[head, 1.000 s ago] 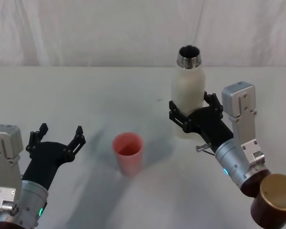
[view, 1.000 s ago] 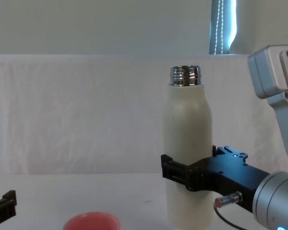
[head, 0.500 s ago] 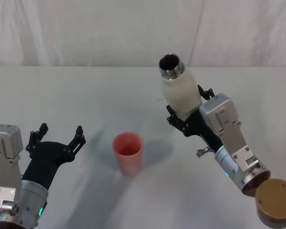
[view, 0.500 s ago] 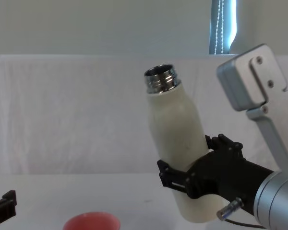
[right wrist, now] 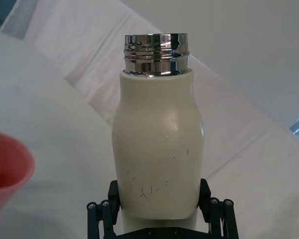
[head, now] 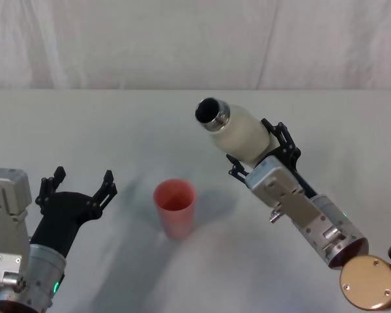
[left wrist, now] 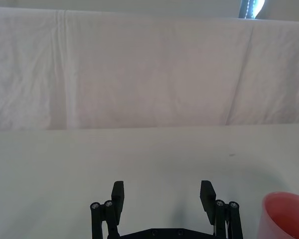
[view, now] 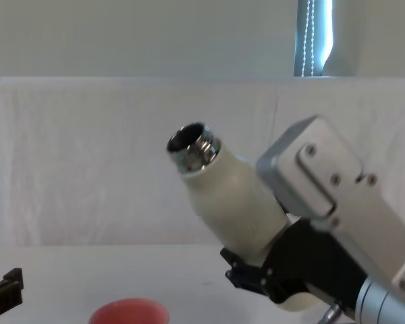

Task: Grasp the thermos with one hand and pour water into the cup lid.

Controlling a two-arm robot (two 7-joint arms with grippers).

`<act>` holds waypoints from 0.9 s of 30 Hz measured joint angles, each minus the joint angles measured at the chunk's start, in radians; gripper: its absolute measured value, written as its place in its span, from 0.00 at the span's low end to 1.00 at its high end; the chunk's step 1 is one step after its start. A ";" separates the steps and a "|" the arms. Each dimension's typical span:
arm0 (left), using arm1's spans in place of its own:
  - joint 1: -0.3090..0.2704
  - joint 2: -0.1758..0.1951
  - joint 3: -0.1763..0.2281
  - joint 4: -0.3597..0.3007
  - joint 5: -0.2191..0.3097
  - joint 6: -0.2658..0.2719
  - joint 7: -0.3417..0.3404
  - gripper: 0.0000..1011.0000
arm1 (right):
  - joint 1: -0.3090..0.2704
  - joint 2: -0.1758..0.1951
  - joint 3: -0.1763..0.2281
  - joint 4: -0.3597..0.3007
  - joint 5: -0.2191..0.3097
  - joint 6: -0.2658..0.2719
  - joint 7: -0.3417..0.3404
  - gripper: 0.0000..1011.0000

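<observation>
The right gripper [head: 264, 153] pinches the thermos [head: 238, 132] low on its smooth, likely slippery body, tilted toward the cup lid [head: 175, 208]; the left gripper [head: 78, 190] sits spread.

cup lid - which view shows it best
The head view: the whole cup lid stands upright on the table, left of the tilted thermos. The chest view catches just its rim; each wrist view shows an edge.

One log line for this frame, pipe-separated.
phase: tilting to pour | right end effector: shut on thermos, lifted, neck toward cup lid | left end effector: open, idle | water: none visible
</observation>
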 joint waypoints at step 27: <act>0.000 0.000 0.000 0.000 0.000 0.000 0.000 0.99 | 0.041 0.025 -0.073 0.136 -0.319 -0.017 -0.196 0.94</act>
